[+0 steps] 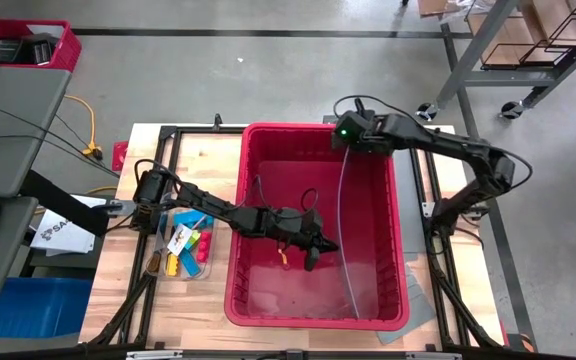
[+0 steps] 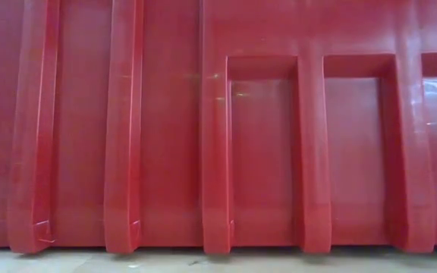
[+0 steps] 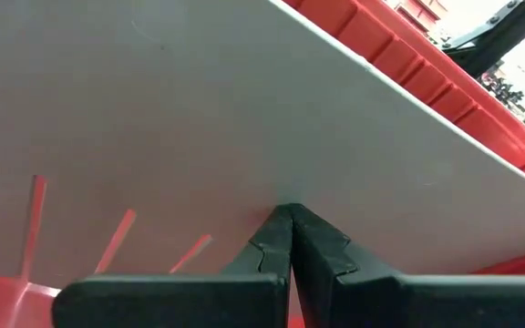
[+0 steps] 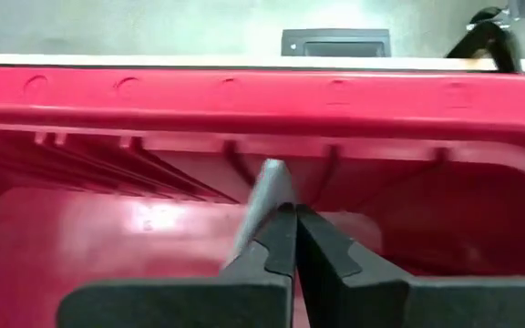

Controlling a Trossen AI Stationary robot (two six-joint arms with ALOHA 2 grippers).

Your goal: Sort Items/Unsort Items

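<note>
A large red bin (image 1: 236,215) stands mid-table. Inside it a thin grey sheet (image 1: 341,205) stands on edge and bows from the far wall to the near wall. My left gripper (image 1: 324,248) reaches into the bin from the left, shut, with its tips at the sheet's face (image 3: 244,109). My right gripper (image 1: 348,142) is shut above the bin's far rim, beside the sheet's far end (image 4: 264,187). The items (image 1: 188,246), yellow, red, green and blue pieces, lie in a clear tray left of the bin. My left gripper touches the grey sheet's broad face (image 3: 285,202) about midway along it with the free ends of its shut fingers (image 3: 276,232). It comes nearly level from the table's left. The sheet stands on edge in the bin. My right gripper: whether it touches the sheet's far end (image 4: 261,196), I cannot tell.
The low view shows only the bin's ribbed outer wall (image 2: 264,152). A small yellowish piece (image 1: 283,258) hangs from my left arm. Papers (image 1: 63,232) lie at the table's left edge. Bare wood (image 1: 188,150) shows left of the bin, at the far side.
</note>
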